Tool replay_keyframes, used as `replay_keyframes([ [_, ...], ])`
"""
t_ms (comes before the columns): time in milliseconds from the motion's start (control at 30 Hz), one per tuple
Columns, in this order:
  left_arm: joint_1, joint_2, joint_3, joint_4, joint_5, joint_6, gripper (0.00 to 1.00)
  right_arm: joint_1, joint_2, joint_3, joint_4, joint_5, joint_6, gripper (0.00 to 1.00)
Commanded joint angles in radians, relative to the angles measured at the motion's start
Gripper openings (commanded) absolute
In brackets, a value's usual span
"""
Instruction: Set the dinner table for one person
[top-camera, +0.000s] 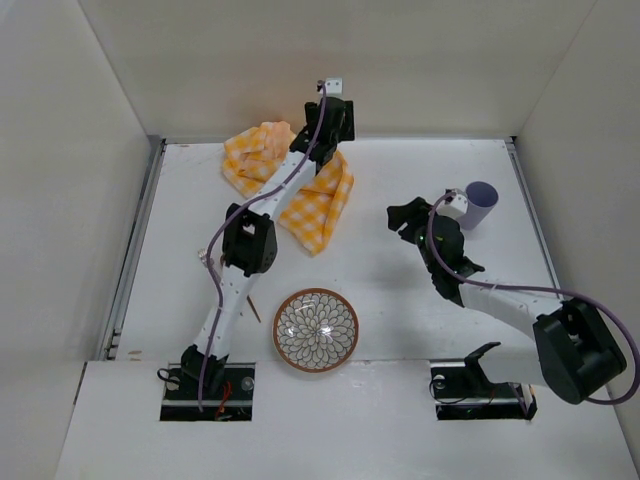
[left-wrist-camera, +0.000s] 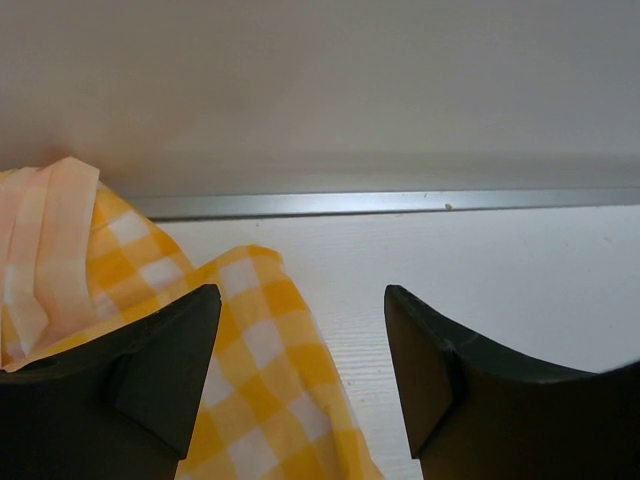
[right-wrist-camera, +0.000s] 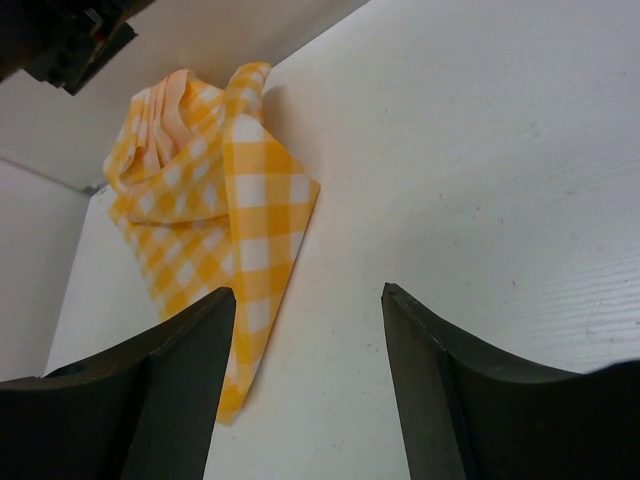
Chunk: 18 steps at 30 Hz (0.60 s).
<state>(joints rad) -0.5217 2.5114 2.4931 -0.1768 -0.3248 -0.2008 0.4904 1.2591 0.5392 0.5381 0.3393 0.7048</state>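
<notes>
The dinner table is a wide matte white top. A yellow-and-white checked cloth lies crumpled at its back, left of centre. My left gripper reaches over the cloth's far right edge, near the back rail. In the left wrist view it is open, and the cloth lies on the table below the gap, nearer the left finger. My right gripper hovers mid-table, pointing left. In the right wrist view it is open and empty, with the cloth ahead to its left.
A round patterned plate with a brown rim sits near the front centre. A lilac cup stands right behind my right wrist. A small metal utensil and a thin wooden stick lie by the left arm. Walls enclose the table.
</notes>
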Motion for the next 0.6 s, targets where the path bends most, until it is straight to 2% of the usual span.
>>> replay_keyframes([
  [0, 0.004, 0.024, -0.017, 0.013, 0.081, 0.043, 0.65, -0.002, 0.013, 0.021, 0.036, -0.023, 0.009, 0.67],
  [200, -0.002, 0.096, 0.000, 0.063, 0.059, 0.061, 0.66, 0.003, 0.040, 0.039, 0.034, -0.054, 0.009, 0.68],
  [333, 0.001, 0.133, -0.003, 0.068, 0.058, 0.060, 0.59, 0.006, 0.060, 0.051, 0.031, -0.069, 0.002, 0.70],
  [433, 0.004, 0.106, -0.058, 0.082, 0.029, 0.034, 0.33, 0.007, 0.100, 0.068, 0.030, -0.092, 0.001, 0.71],
  [500, 0.007, 0.046, -0.153, 0.134, -0.011, 0.002, 0.21, 0.012, 0.121, 0.082, 0.025, -0.115, -0.004, 0.71],
  [567, 0.010, -0.040, -0.274, 0.187, -0.048, -0.041, 0.17, 0.018, 0.155, 0.102, 0.019, -0.132, -0.010, 0.72],
])
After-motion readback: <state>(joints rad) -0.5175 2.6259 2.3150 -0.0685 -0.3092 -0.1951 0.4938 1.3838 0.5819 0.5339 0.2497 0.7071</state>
